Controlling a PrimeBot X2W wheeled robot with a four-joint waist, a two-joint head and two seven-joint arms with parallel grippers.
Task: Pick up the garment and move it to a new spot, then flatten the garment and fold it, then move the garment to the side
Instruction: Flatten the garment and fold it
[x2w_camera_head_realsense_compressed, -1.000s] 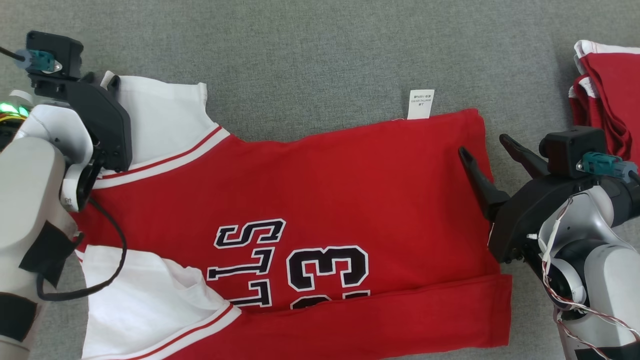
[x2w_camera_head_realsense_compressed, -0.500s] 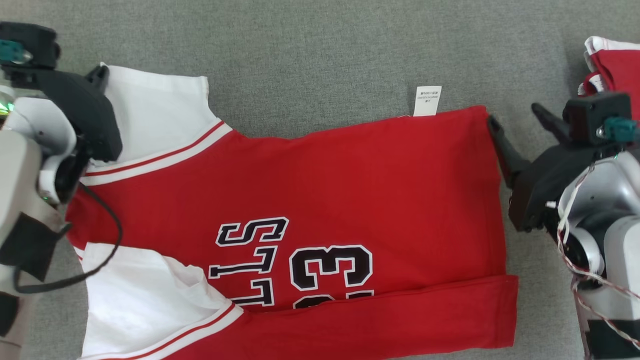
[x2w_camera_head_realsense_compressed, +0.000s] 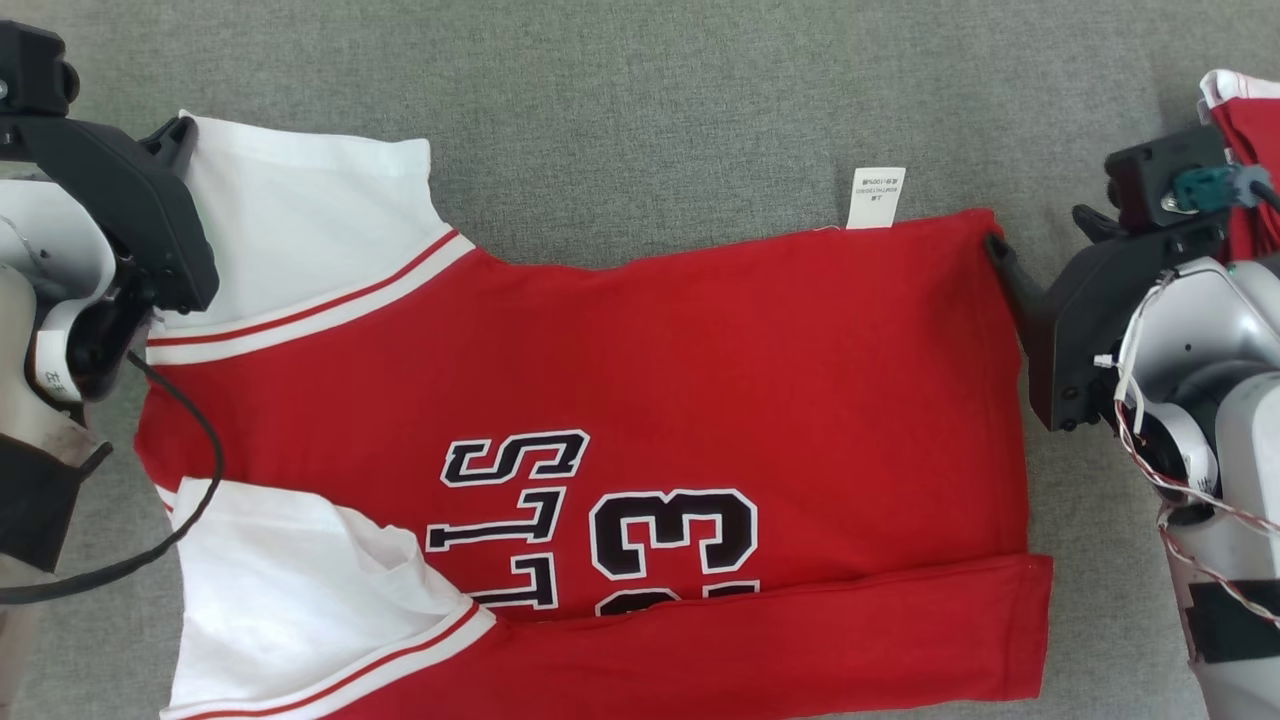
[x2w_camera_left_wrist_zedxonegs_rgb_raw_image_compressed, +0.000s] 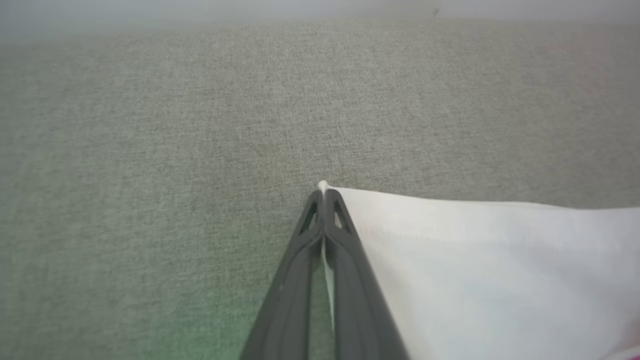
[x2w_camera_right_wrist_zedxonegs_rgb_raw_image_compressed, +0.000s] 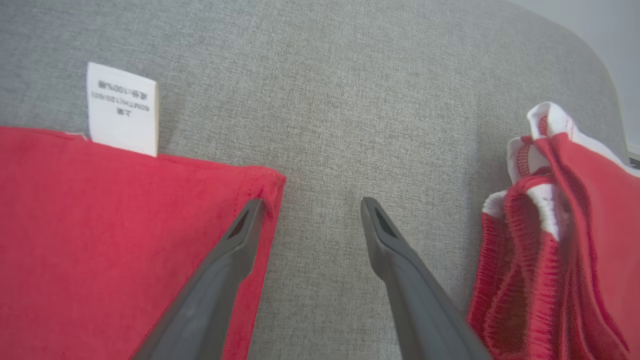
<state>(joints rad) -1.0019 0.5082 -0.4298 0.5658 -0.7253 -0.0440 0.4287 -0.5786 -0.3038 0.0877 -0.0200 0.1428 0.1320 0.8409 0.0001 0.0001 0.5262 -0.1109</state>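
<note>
The garment (x2w_camera_head_realsense_compressed: 700, 340) is a red jersey with white sleeves and black lettering, lying spread on the grey surface, its near edge folded over. My left gripper (x2w_camera_head_realsense_compressed: 178, 135) is at the far left, shut on the corner of the white sleeve (x2w_camera_head_realsense_compressed: 300, 220). The left wrist view shows the white fabric (x2w_camera_left_wrist_zedxonegs_rgb_raw_image_compressed: 475, 260) pinched between the closed fingers of the left gripper (x2w_camera_left_wrist_zedxonegs_rgb_raw_image_compressed: 324, 196). My right gripper (x2w_camera_head_realsense_compressed: 1040, 235) stands open at the garment's far right corner. In the right wrist view, the right gripper (x2w_camera_right_wrist_zedxonegs_rgb_raw_image_compressed: 311, 202) has one finger over the red corner (x2w_camera_right_wrist_zedxonegs_rgb_raw_image_compressed: 260, 185) and the other over bare grey cloth.
A white care label (x2w_camera_head_realsense_compressed: 875, 197) sticks out from the garment's far edge, also seen as the label (x2w_camera_right_wrist_zedxonegs_rgb_raw_image_compressed: 122, 107). A second crumpled red-and-white garment (x2w_camera_head_realsense_compressed: 1245, 110) lies at the far right, close beside the right gripper's outer finger (x2w_camera_right_wrist_zedxonegs_rgb_raw_image_compressed: 550, 240). Grey cloth surface (x2w_camera_head_realsense_compressed: 640, 100) stretches beyond.
The left gripper has shut on the white sleeve corner. The right gripper has moved up to the garment's far right corner, staying open. The view has shifted slightly.
</note>
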